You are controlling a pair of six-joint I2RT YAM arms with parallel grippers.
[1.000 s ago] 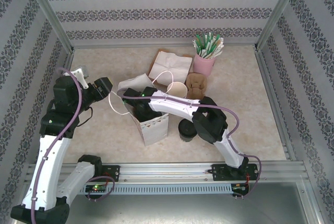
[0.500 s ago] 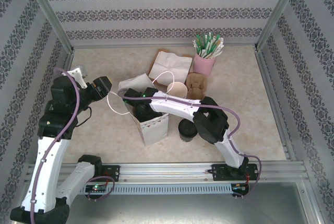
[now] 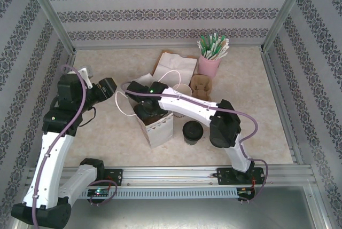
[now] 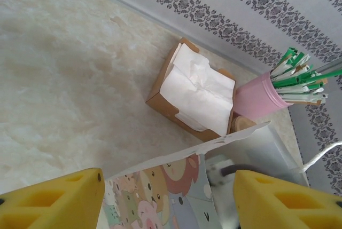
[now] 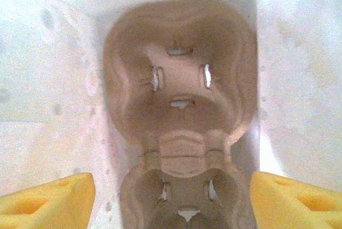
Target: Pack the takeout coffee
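Napkin box (image 4: 163, 93): brown, white napkins (image 4: 200, 87) inside, far centre of the table (image 4: 64, 79).
Pink cup (image 4: 256, 98): just right of it, holding green-white sticks (image 4: 296, 74), perhaps straws.

The beige marbled surface (image 3: 256, 90) carried a white paper bag (image 3: 160, 130) at centre, a black-lidded cup (image 3: 192, 131) right of it, a napkin box (image 3: 175, 66) and pink cup (image 3: 208, 66) above

Both arms have white tubular links (image 3: 51, 154) joined by chunky black joint housings (image 3: 223, 127), a mauve cable (image 3: 80, 109) looped along each, a small green light (image 3: 151, 86) on the right wrist, and yellow wedge-shaped fingers (image 4: 59, 199) with triangular hollows.
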